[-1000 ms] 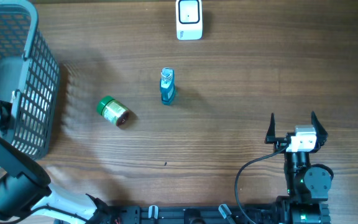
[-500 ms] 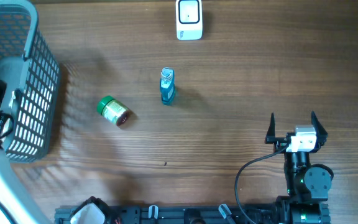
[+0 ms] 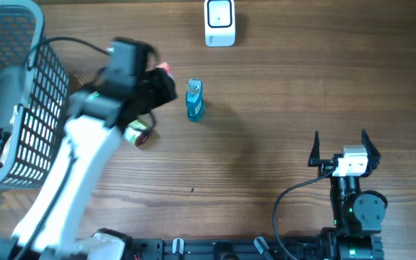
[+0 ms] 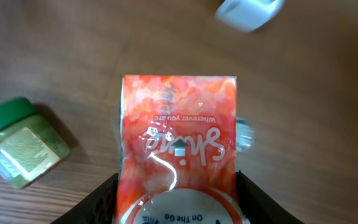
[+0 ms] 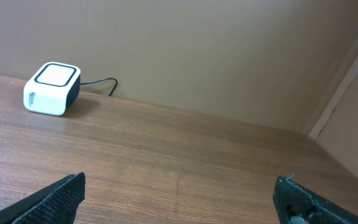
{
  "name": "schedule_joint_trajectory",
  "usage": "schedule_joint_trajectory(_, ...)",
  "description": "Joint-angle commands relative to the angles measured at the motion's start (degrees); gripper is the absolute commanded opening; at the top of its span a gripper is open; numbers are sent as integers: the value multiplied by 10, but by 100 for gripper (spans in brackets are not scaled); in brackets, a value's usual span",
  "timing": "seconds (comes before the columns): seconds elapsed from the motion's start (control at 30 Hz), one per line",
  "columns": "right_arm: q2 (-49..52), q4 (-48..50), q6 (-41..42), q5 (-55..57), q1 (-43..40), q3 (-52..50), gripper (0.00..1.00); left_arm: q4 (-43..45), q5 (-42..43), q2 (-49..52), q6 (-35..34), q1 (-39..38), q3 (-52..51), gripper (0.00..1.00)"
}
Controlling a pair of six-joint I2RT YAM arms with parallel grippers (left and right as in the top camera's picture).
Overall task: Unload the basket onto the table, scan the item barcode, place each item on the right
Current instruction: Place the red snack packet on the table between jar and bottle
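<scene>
An orange plastic packet (image 4: 178, 134) with white lettering sits between the jaws of my left gripper (image 4: 178, 186), which is shut on it and carries it above the table. From overhead only a red corner of the packet (image 3: 165, 68) shows past the left gripper (image 3: 161, 85), just left of the blue bottle (image 3: 194, 100). The white scanner box (image 3: 219, 22) stands at the far edge, also in the left wrist view's top, scanner (image 4: 248, 11). No barcode shows. My right gripper (image 3: 340, 148) rests open and empty at the right front, right gripper (image 5: 179, 193).
A green-lidded jar (image 4: 20, 149) lies on its side under the left arm, jar (image 3: 139, 135). The grey mesh basket (image 3: 45, 108) stands at the left edge with items inside. The scanner (image 5: 51, 89) and its cable sit against the back wall.
The left arm has swung out of the basket and rightwards over the table with the orange packet, now covering the jar. The right arm has not moved.
</scene>
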Motion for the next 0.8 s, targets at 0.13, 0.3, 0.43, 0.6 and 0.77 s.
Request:
schedule_joint_trajectory(0.13, -5, 2, -3, 8, 1, 0, 100, -12, -78, 201, -100, -56, 2, 42)
schedule_joint_trajectory(0.3, -5, 2, -3, 8, 1, 0, 100, -33, -116, 211, -99, -56, 2, 43)
schedule_joint_trajectory(0.43, -5, 2, -3, 8, 1, 0, 100, -32, -149, 211, -99, -56, 2, 49)
schedule_joint_trajectory(0.6, -5, 2, -3, 8, 1, 0, 100, -27, -218, 212, -95, -55, -6, 54)
schedule_joint_trajectory(0.77, -5, 2, -3, 8, 1, 0, 100, -46, -231, 207, -93, -55, -10, 80)
